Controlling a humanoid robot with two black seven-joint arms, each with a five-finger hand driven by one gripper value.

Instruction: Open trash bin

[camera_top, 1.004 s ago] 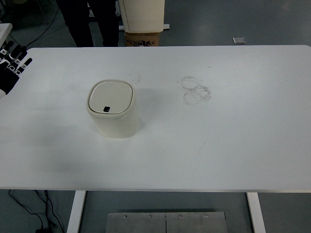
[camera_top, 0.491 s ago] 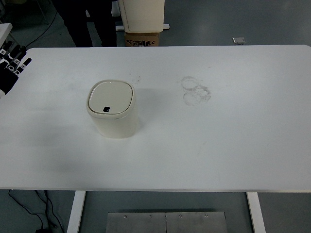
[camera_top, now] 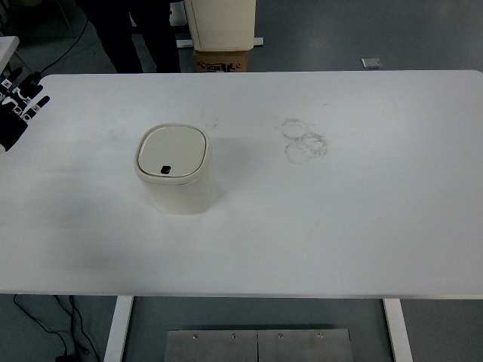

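A cream trash bin point(camera_top: 175, 177) stands upright on the left half of a white table point(camera_top: 362, 219), its lid point(camera_top: 171, 151) closed flat with a small dark button point(camera_top: 165, 169) at the near edge. The robot's left hand point(camera_top: 16, 109) sits at the table's far left edge, fingers point(camera_top: 30, 91) extended and apart, holding nothing, well apart from the bin. Faint ring stains point(camera_top: 304, 139) mark the tabletop to the bin's right. A person's dark legs point(camera_top: 132, 34) stand beyond the far edge.
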